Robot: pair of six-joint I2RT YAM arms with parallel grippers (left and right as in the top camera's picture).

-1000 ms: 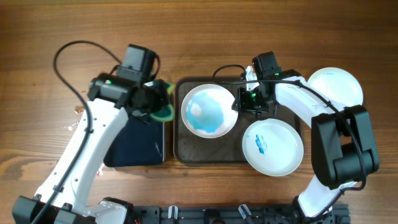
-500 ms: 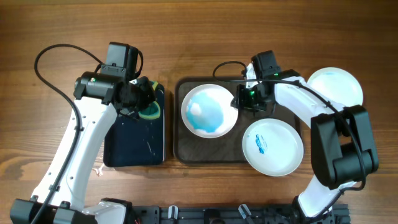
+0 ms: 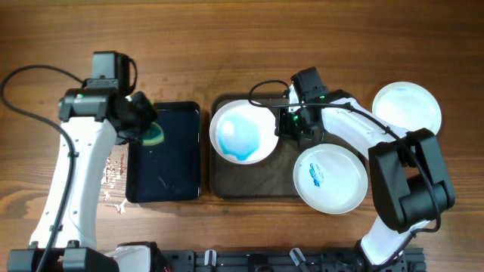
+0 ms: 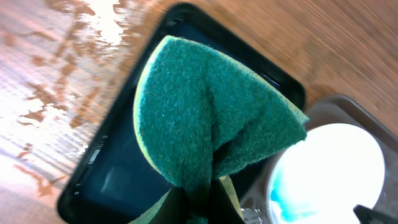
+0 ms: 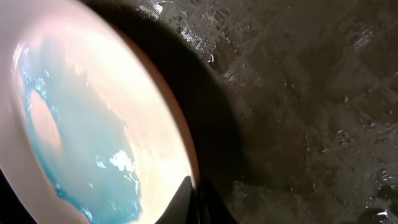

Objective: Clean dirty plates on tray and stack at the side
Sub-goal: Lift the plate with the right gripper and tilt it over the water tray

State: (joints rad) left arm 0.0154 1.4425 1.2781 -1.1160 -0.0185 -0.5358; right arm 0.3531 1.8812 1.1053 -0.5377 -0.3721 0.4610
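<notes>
The left hand (image 3: 145, 128), pinching a folded green sponge (image 4: 211, 112), has withdrawn left of the large dark grey-brown rectangular tray (image 3: 280, 185), while the right hand (image 3: 291, 125), pinching the rim of the blue-smeared round white plate (image 3: 242, 134), has slid it to that tray's left end, so the plate looks still dirty and the wiping paused.

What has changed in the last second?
The left arm carried the green sponge from the right edge of the black tray to its left edge. The right jaws, on the rim of the smeared plate, slid it slightly left. The other two plates and the large tray stayed.
</notes>
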